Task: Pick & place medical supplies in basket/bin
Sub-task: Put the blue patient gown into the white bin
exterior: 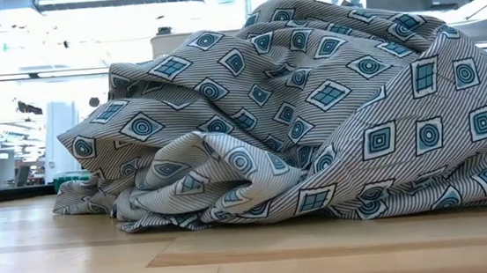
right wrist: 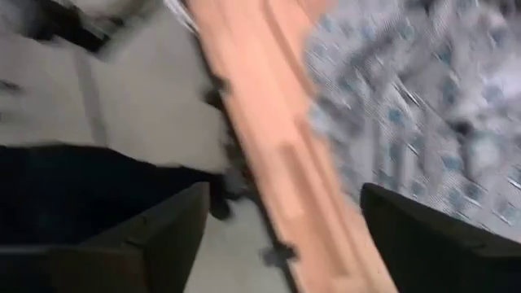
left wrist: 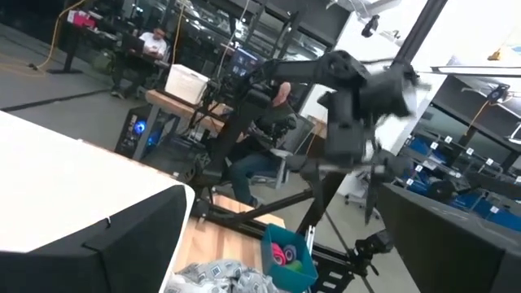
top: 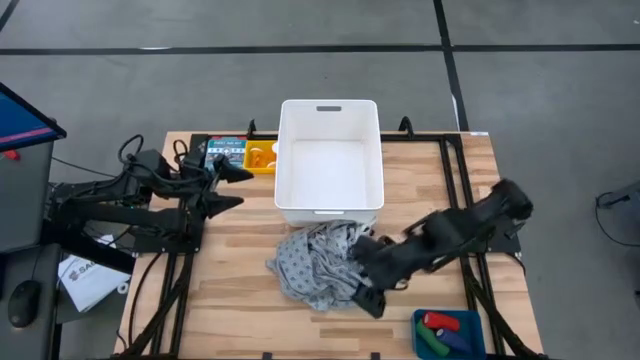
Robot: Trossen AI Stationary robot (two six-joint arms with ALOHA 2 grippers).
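The grey patterned cloth (top: 315, 262) lies crumpled on the wooden table, just near of the white bin (top: 330, 155). It fills the low view (exterior: 312, 113). My right gripper (top: 361, 272) is open at the cloth's right edge, one finger toward the bin and one toward the near edge. Its wrist view shows the cloth (right wrist: 423, 106) ahead of the spread fingers. A blue tray (top: 448, 333) at the near right corner holds a red bottle, a green piece and a dark blue cylinder. My left gripper (top: 232, 187) is open, left of the bin. My right gripper stands open against the right edge of the cloth (top: 350, 262), slanting down from the table's right. Whether either finger touches the cloth I cannot tell.
A yellow tray (top: 262, 157) and a flat teal box (top: 227, 152) sit left of the bin at the far edge. Bare wood lies left of the cloth (top: 230, 280). People sit at desks in the room beyond, seen in the left wrist view.
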